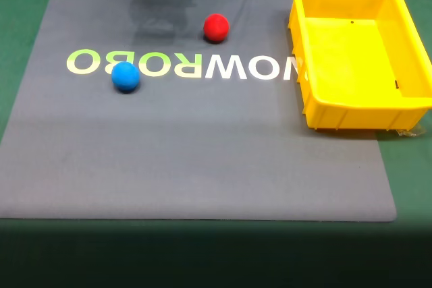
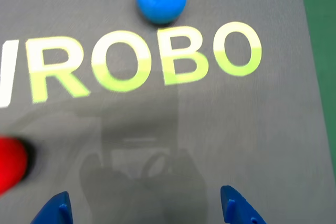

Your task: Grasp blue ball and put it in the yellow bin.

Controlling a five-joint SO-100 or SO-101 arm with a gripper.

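The task looks barely begun. The blue ball [image 1: 125, 76] rests untouched on the grey mat [image 1: 202, 153], by the pale lettering, well apart from the yellow bin [image 1: 351, 109], which holds nothing. The tool [image 2: 147, 205] hovers wide and holding nothing, short of the ball. Approach, grasp, carry and drop remain.

A small matte blue ball [image 1: 125, 76] and a matte red ball [image 1: 216, 27] contrast with a flat dark grey mat [image 1: 202, 166] printed with block letters [image 1: 182, 65] that fade from white to pale yellow-green. A bright yellow plastic bin [image 1: 358, 109] is plain throughout. The table surface [image 1: 20, 45] is green. The gripper [image 2: 142, 208] fingertips [image 2: 236, 205] are saturated blue.
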